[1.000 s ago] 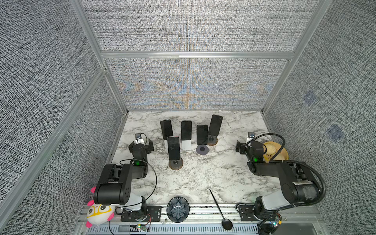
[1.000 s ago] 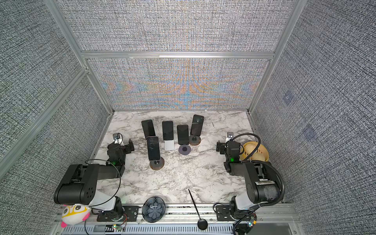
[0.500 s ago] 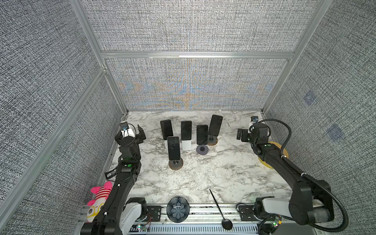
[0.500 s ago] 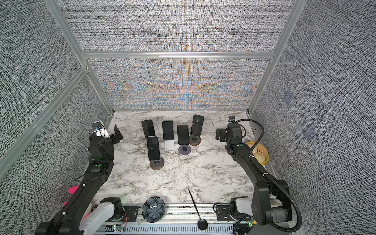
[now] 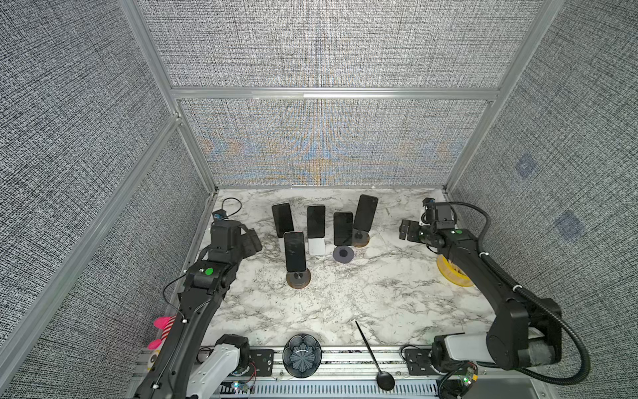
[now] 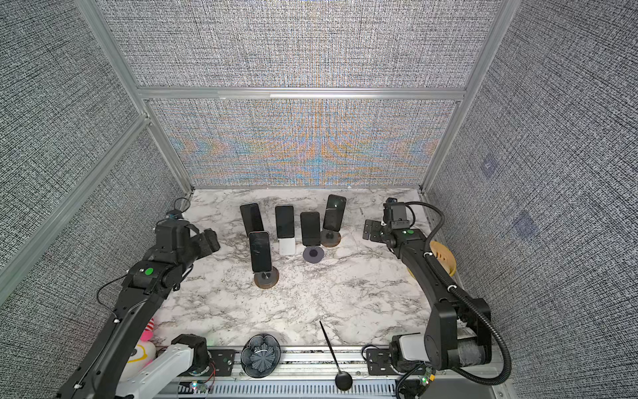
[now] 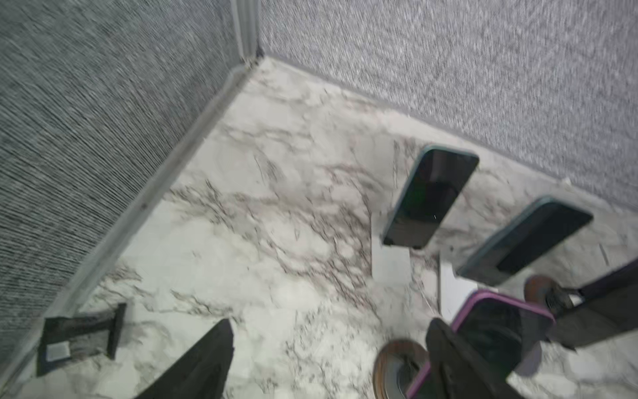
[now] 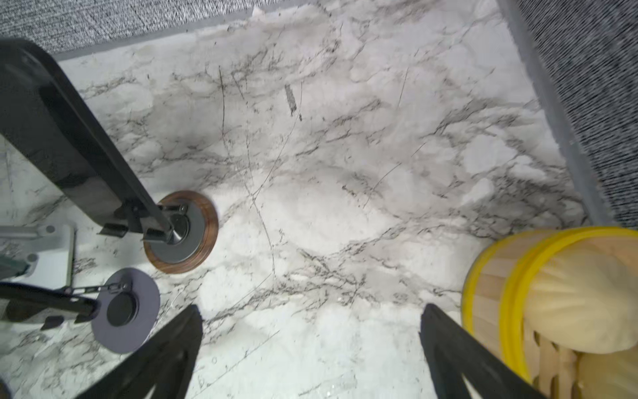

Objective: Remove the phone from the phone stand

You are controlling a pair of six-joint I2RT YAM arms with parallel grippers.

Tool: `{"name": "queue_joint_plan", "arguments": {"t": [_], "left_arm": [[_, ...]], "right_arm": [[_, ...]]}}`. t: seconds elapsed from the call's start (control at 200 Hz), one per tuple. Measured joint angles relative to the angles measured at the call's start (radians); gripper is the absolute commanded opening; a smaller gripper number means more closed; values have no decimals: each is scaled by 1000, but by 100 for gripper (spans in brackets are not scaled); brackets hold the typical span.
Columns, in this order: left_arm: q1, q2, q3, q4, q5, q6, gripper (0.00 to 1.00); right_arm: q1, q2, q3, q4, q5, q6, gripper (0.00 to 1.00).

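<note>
Top views both showed five phones on stands, clustered at the back middle of the worktop [image 5: 345, 304], none lifted yet. From left to right stood a back-left phone [image 5: 282, 220], a purple-cased phone [image 5: 295, 251] in front on a wood-rimmed stand [image 5: 298, 277], a phone on a white stand [image 5: 317, 247], another on a grey disc stand [image 5: 343, 254], and the tallest phone [image 5: 365, 213].

The step in hand looked like the approach, though which phone was meant could not be told. Done well, the nearer arm would probably square up to the phone's long edges, close across its width above the cradle, then lift along the stand's lean. The stands stood close together, so a dragged base could knock a neighbour. The other arm might steady the base.

The left gripper [image 5: 251, 239] hung just left of the cluster, near the purple-cased phone but apart from it. Its jaws were spread wide with nothing between them. The right gripper [image 5: 409, 232] hovered right of the cluster, near the tallest phone. Its jaws were equally wide and empty over bare worktop, with a yellow-rimmed basket [image 8: 483, 293] beside it.
</note>
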Motion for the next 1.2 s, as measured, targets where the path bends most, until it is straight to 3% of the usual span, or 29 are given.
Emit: {"name": "queue_joint_plan", "arguments": {"t": [0.265,0.425,0.595,0.785,0.91,1.195], "left_arm": [[-224,126,29,-49,-19,-119,99],[-298,219,52,-34,-15,-157,99],[-326,287,61,20,41,-156,99],[-333,355,53,71,89,-142,99],[-336,392,68,78,90,-130,99],[-337,437,68,81,80,-122,99]], "right_arm": [[13,-13,-34,-58,-114,8,97],[39,-15,-78,-82,-310,-14,96],[135,0,-138,-42,-565,-19,86],[286,65,-207,124,-727,42,73],[374,111,-228,251,-773,99,67],[571,240,-214,467,-748,142,37]]}}
